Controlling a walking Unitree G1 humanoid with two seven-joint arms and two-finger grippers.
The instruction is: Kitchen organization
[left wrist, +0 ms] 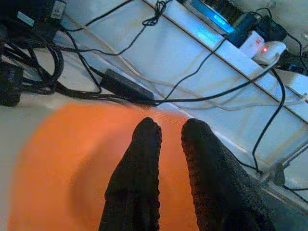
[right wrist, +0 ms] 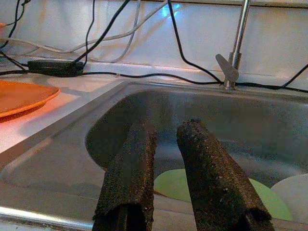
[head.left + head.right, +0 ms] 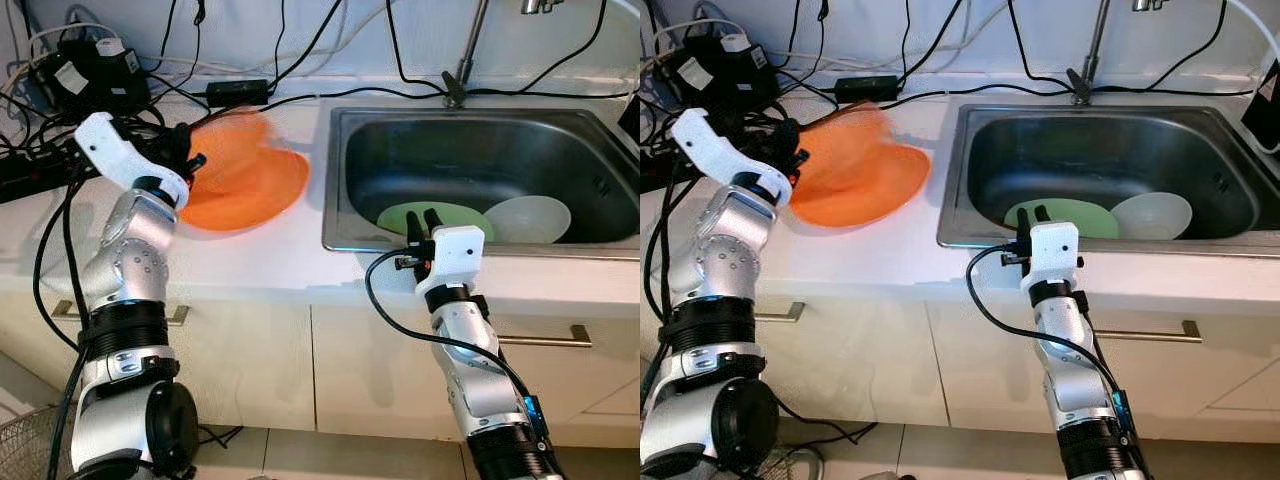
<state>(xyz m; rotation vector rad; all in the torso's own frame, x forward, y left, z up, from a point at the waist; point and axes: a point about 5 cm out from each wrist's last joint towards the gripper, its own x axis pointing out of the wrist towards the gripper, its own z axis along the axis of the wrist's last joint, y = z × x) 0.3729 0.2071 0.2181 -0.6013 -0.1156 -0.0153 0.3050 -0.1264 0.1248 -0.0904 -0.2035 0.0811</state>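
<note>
Left pincer [image 3: 190,160], fingers near-closed on the blurred orange bowl [image 3: 245,170] above the tabletop [image 3: 250,255], may drop it; right pincer [image 3: 422,222] slightly open, empty at the sink [image 3: 335,180].

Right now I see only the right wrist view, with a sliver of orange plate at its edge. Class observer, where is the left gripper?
Observer: The left gripper is at the orange dishes on the counter, left of the sink.
Operator: Dishes? How many?
Observer: Two, it seems, stacked; the upper one is tilted and blurred.
Operator: And the white dish beside the green plate?
Observer: It lies in the sink on the green plate's right, touching or overlapping its edge.
</note>
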